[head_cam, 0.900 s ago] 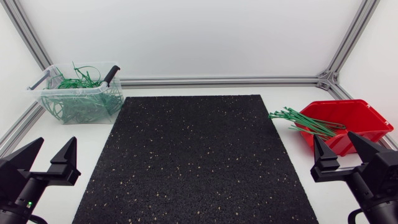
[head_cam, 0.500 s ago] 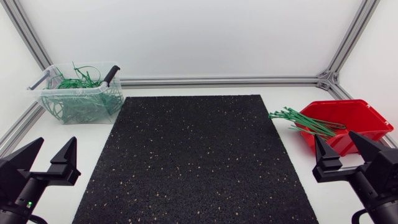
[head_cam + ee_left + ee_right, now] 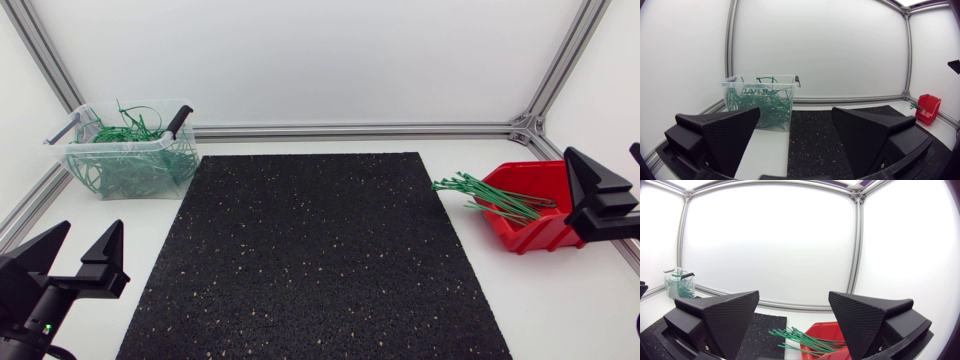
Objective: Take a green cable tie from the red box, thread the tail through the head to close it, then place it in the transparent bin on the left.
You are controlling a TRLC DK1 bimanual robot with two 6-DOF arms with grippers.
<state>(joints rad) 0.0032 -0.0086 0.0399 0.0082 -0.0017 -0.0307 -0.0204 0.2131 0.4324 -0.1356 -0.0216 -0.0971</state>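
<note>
Black speckled mat point(image 3: 315, 250) covers white table point(image 3: 560, 295); left pincer point(image 3: 90, 228) and right pincer point(image 3: 794, 295) gape empty.

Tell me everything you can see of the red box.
The red box is an open-topped bin of glossy red plastic with slanted walls. It stands upright on the white table, to the right of the black mat and apart from it. A bundle of green cable ties lies in it, their ends sticking out over the rim toward the mat. In the head view the right gripper covers its right end.
</note>
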